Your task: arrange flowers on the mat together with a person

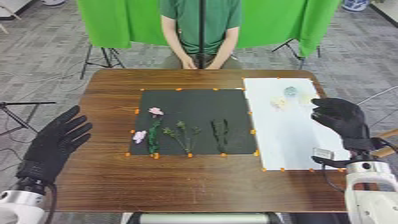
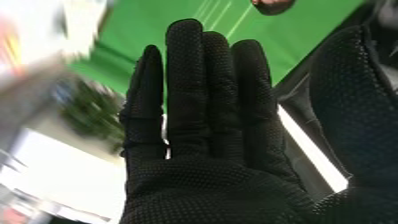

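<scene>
Pink flowers and green sprigs on the square black mat! Left black-gloved hand loosely spread; right black-gloved hand straight-fingered, nearly together!

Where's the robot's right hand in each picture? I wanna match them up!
Head view: right hand on the right side, by the white mat's right edge.
Right wrist view: close up, its fingers against the green cloth.
Shared landmark: that green cloth.

Grn drape behind brn wood tbl, blk stands nr its far corners, gry flr.
</scene>
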### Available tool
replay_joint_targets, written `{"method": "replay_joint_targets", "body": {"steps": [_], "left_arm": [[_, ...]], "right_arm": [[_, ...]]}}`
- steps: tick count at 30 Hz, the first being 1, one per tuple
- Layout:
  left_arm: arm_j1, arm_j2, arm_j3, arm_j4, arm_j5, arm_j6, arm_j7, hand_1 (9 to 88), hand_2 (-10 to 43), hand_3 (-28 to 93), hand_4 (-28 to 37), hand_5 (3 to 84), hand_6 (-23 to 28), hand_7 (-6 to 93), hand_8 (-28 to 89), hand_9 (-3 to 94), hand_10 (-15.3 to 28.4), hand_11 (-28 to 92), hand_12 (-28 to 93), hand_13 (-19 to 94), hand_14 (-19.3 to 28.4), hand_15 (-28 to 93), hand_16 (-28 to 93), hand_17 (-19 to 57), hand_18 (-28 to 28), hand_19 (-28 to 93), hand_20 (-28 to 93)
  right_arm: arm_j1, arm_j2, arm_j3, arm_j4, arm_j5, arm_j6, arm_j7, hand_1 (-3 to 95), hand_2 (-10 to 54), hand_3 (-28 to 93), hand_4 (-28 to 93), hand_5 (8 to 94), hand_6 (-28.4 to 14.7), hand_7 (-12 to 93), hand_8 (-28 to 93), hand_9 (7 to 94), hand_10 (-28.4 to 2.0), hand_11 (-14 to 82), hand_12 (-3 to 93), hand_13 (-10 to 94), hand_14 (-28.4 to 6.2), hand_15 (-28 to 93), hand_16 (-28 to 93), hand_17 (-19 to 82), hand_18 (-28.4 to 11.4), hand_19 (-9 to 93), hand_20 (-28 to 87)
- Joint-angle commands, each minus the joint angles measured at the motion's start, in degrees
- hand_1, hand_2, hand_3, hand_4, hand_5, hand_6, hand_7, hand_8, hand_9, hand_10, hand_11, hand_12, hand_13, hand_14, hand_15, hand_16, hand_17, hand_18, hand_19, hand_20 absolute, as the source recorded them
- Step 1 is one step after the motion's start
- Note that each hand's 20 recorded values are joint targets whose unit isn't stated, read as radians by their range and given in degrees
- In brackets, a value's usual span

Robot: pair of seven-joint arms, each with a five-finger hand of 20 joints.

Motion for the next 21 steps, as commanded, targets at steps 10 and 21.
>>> {"method": "replay_joint_targets", "body": {"steps": [10,21], "left_arm": [[3.0,-0.76,-1.52,-1.03,0.00,1.26,1.33,29.4,-4.8,68,-27.0,31.6,3.8,14.4,-8,27.1,11.2,17,19,22,13.7,26,3,-8.7,21.6,43,9],[2.6,-0.53,-1.34,-0.86,-0.01,1.13,1.40,29.4,-4.8,68,-27.0,31.7,3.9,14.4,-8,27.1,11.1,17,19,22,13.8,26,3,-8.7,21.6,43,9]], "right_arm": [[8.9,18.3,-4.8,13.1,-38.8,-7.0,8.4,33.5,-9.5,85,-28,45.2,0.9,32,-16,48.4,-7.1,20.4,22.4,41,-5.7,39,23,17,-16.5,56,37],[13.5,19.9,-10.6,18.0,-40.7,-7.4,8.3,35.8,-9.5,84,-28,49.2,3.4,38,-19,53.7,-6.2,26.1,23.2,45,-4.7,40,24,18,-16.1,56,37]]}}
